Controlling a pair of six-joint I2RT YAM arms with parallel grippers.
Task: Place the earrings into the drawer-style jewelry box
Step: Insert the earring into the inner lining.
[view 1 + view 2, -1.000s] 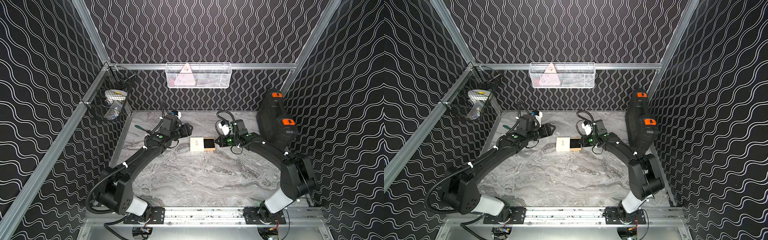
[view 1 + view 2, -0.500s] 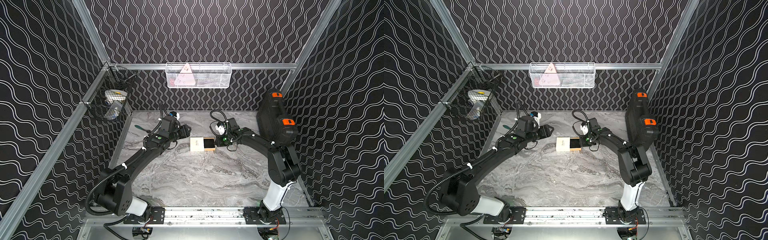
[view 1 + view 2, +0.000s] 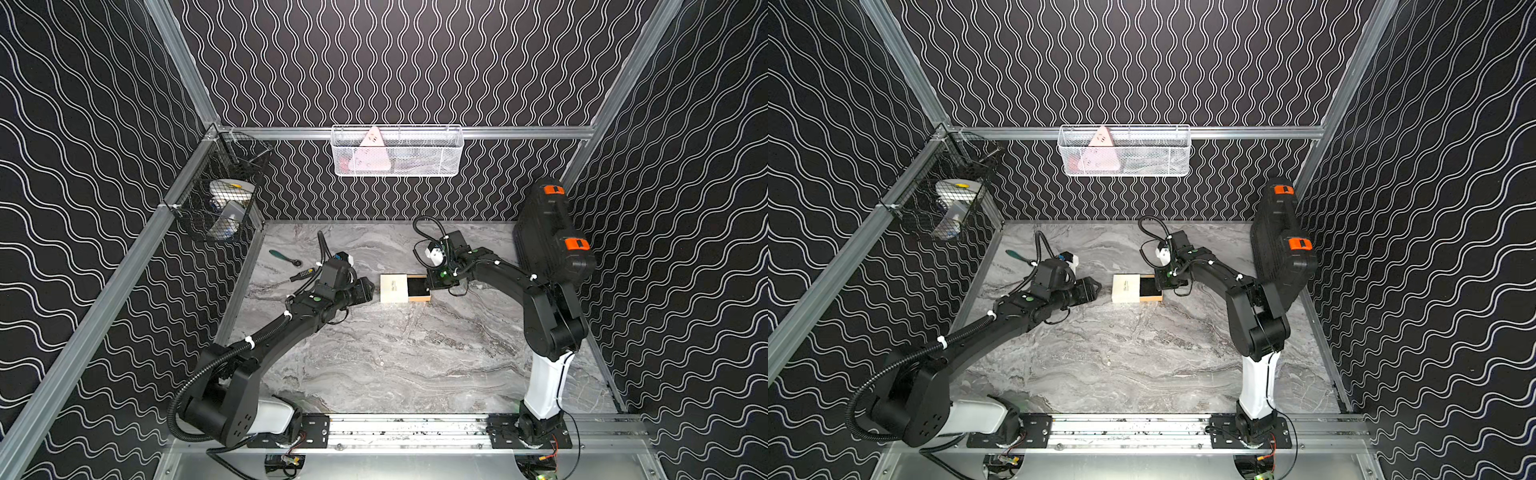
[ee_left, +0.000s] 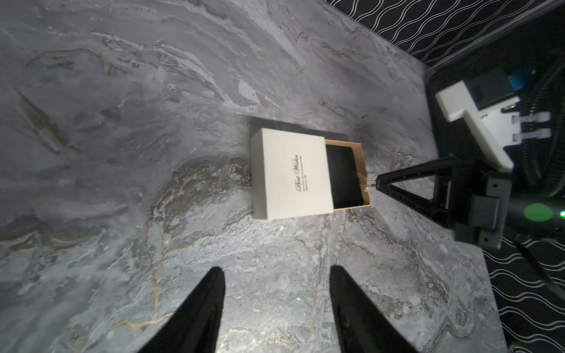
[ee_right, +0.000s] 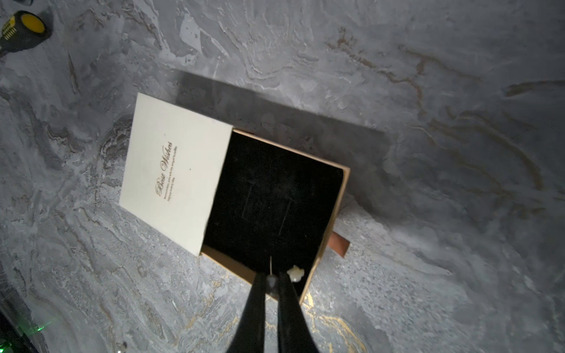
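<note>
- Right wrist view: the right claw (image 5: 271, 276) is clenched on an earring (image 5: 270, 265), whose thin pin sticks out past the fingertips over a corner of the tray (image 5: 275, 195).
- Just beside that claw, a small cream flower-shaped piece (image 5: 295, 273) seems to lie on the black lining. I judge it an earring already in, though it could belong to the held one.
- By my reckoning the job is well along: the drawer is pulled out, one earring is likely placed, and the held one is not yet released.
- The left claw (image 4: 276, 269) is spread and empty, near the box's sleeve end but apart from it.
- The jewelry box (image 3: 394, 288) sits on the bench (image 3: 395, 357) toward the back, between the two claws.
- Its sleeve (image 5: 171, 165) is flat, square cream card with gilt "Best Wishes" script. The tan tray is slid most of the way out, with a brown pull tab (image 5: 340, 246) at its end.
</note>
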